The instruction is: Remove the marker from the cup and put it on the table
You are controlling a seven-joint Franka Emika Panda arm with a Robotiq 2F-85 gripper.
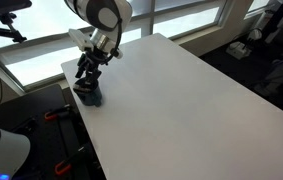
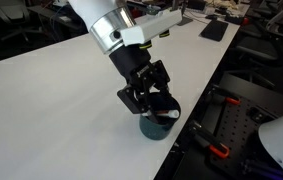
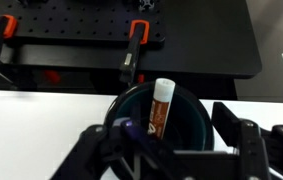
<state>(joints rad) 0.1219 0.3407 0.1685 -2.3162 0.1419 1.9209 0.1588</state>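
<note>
Starting at the left of the wrist view: two orange-handled clamps [image 3: 3, 30] on a black perforated board [image 3: 71, 40], beyond the edge of the white table [image 3: 41, 110]. Next along, low in the frame, the left fingertip [image 3: 123, 130] of the gripper [image 3: 173, 125], dark and close to the cup's left wall. Dead centre, the dark blue cup [image 3: 197, 115], and inside it the marker [image 3: 161, 110]: reddish-orange with a pale top end, standing on end, top reaching up past the far rim. Right of that, the second fingertip, just off the cup's right wall. Jaws parted, one on each side of the marker, a gap showing on both sides, no hold on the pen.

Over to an exterior view: cup [image 1: 89, 97] near the table's [image 1: 181, 100] far left corner, gripper [image 1: 89, 78] directly above it and pointing down, plain white top stretching away to the right.

And in an exterior view from the opposite angle: table [image 2: 51, 90] filling the left, gripper [image 2: 153, 100] slanting down to the mouth of the cup [image 2: 159, 128], cup sitting close to the right-hand edge. Marker's pale top showing between the fingers here.
</note>
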